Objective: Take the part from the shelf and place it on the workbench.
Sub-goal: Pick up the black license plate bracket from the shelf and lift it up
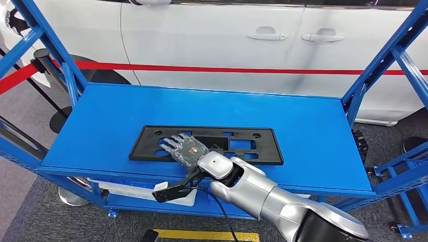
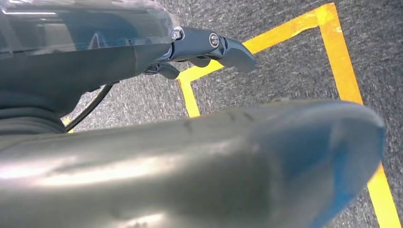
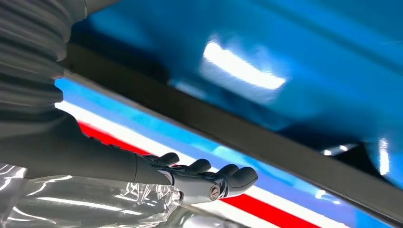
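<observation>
The part is a flat black rectangular plate with several cut-outs, lying on the blue shelf near its front edge. My right hand comes in from the lower right and lies palm down over the left-middle of the plate, fingers stretched and spread, gripping nothing. In the right wrist view the right hand shows straight dark fingers beside a dark band that looks like the plate's edge. My left hand hangs over the grey floor and holds nothing.
Blue slanted frame posts stand at both ends of the shelf. A white car is right behind it. A red barrier belt on a post stands at the left. Yellow floor tape marks the carpet.
</observation>
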